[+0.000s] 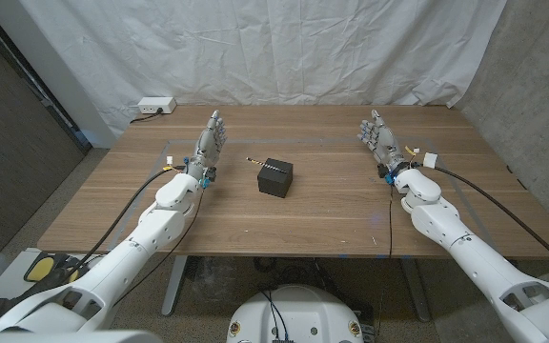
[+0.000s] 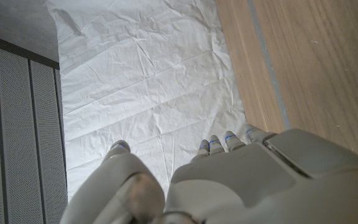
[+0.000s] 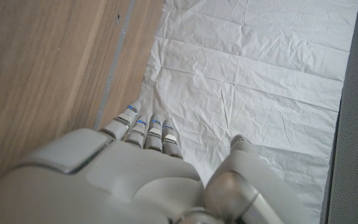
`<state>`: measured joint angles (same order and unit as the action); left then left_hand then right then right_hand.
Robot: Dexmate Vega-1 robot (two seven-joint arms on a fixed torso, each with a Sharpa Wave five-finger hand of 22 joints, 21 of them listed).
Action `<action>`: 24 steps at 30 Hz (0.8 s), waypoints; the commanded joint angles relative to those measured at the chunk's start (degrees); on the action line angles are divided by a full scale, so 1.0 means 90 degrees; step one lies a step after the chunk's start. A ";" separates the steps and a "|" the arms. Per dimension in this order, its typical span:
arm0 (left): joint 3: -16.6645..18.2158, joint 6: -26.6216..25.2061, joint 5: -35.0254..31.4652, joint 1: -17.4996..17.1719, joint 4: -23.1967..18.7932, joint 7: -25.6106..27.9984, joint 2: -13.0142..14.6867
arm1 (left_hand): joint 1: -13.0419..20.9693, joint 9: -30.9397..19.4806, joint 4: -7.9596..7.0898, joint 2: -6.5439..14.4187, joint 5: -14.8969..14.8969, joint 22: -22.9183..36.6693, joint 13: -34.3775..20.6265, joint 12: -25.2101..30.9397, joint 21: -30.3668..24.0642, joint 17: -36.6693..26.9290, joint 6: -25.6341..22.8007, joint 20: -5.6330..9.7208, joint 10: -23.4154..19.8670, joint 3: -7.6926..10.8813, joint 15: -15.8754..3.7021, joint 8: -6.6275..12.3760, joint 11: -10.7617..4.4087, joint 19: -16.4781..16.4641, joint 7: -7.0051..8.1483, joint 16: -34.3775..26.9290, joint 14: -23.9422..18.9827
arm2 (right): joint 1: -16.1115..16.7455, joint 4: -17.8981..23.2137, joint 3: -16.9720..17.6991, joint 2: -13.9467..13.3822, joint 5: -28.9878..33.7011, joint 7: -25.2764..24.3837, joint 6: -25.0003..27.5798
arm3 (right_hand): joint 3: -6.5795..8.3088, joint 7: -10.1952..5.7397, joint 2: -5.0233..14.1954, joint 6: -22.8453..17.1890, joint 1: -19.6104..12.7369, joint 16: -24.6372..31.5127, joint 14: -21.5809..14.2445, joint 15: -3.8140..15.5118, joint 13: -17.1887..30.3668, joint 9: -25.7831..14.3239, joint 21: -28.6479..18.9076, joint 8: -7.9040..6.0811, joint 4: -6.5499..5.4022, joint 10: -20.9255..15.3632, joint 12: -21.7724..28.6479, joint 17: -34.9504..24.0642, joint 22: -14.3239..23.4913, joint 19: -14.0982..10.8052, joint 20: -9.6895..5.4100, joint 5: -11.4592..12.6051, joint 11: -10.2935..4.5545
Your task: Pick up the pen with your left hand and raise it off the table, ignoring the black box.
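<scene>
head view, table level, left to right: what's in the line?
left hand → pen → black box → right hand

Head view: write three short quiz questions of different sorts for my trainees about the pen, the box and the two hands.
1. True or false: the left hand already holds the pen.
2. The pen lies: A) on top of the black box; B) on the table between left hand and box; C) beside the right hand.
3. Fill in: both hands hold ____.

Key: 1 false; 2 A; 3 nothing.
</scene>
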<state>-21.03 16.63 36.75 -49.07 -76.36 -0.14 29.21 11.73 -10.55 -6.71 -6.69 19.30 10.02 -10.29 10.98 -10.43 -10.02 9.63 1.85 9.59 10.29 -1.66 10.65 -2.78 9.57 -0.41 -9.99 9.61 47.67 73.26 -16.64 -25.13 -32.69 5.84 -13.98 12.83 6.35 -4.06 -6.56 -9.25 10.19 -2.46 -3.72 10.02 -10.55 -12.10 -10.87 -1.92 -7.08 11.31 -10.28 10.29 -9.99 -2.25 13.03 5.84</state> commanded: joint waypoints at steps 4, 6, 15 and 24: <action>0.0066 -0.0072 -0.0027 -0.0147 -0.0361 0.0179 0.0110 | 0.0129 -0.0016 0.0048 0.0054 0.0059 0.0015 -0.0026 0.0053 -0.0072 -0.0018 0.0412 0.0612 0.0160 0.0056 0.0026 0.0064 0.0009 0.0017 -0.0025 -0.0073 0.0313 | 0.0096 -0.0034 0.2105 0.1800 0.2068 0.1397 0.0750 | 0.0024 0.0002 0.0020 -0.0081 -0.0029 0.0053 -0.0051 -0.0040 0.0029 -0.0024 -0.0026 -0.0044 0.0011 -0.0098 0.0044 -0.0021 0.0023 -0.0054 -0.0070 0.0042 -0.0015; 0.0072 -0.0045 -0.0031 -0.0143 -0.0351 0.0151 0.0123 | 0.0143 -0.0016 0.0054 0.0063 0.0067 0.0015 -0.0026 0.0063 -0.0077 -0.0018 0.0395 0.0610 0.0136 0.0058 0.0023 0.0071 0.0020 0.0008 -0.0024 -0.0073 0.0310 | 0.0100 -0.0001 0.2298 0.1973 0.2287 0.1508 0.0808 | 0.0021 0.0005 0.0020 -0.0087 -0.0029 0.0054 -0.0053 -0.0034 0.0029 -0.0024 -0.0025 -0.0046 0.0013 -0.0104 0.0046 -0.0021 0.0023 -0.0055 -0.0070 0.0043 -0.0017; 0.0133 -0.0058 0.0061 -0.0118 -0.0389 0.0012 0.0198 | 0.0243 -0.0015 0.0096 0.0130 0.0117 0.0014 -0.0026 0.0118 -0.0124 -0.0018 0.0223 0.0597 -0.0027 0.0070 0.0023 0.0127 0.0025 -0.0119 -0.0011 -0.0118 0.0141 | 0.0205 0.0271 0.2901 0.2585 0.2953 0.1798 0.0961 | 0.0013 -0.0003 0.0023 -0.0113 -0.0027 0.0055 -0.0057 -0.0048 0.0030 -0.0024 -0.0021 -0.0054 0.0017 -0.0119 0.0051 -0.0022 0.0025 -0.0064 -0.0066 0.0049 0.0000; 0.0208 0.0033 0.0084 -0.0161 -0.0374 -0.0050 0.0272 | 0.0316 -0.0016 0.0123 0.0190 0.0147 0.0015 -0.0027 0.0144 -0.0135 -0.0020 0.0138 0.0564 -0.0125 0.0087 0.0032 0.0148 0.0013 -0.0165 -0.0037 -0.0128 0.0063 | 0.0231 0.0360 0.3177 0.2930 0.3303 0.1957 0.0921 | 0.0011 -0.0013 0.0033 -0.0122 -0.0031 0.0055 -0.0061 -0.0034 0.0030 -0.0024 -0.0014 -0.0056 0.0021 -0.0130 0.0053 -0.0022 0.0026 -0.0059 -0.0059 0.0053 -0.0001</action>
<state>-19.93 16.36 36.85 -50.22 -79.63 0.45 30.86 13.81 -10.54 -6.00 -5.22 20.37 10.01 -10.29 11.87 -11.26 -10.02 9.62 1.86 8.85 11.00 -1.66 11.53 -2.47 8.28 -0.41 -10.89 9.60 49.17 74.97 6.96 -4.38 -8.18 20.65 -6.06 12.82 6.45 -4.07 -7.08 -9.25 10.40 -2.77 -4.01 10.01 -10.54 -12.09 -10.87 -1.92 -7.69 11.31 -10.27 10.28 -9.98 -2.25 13.03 5.82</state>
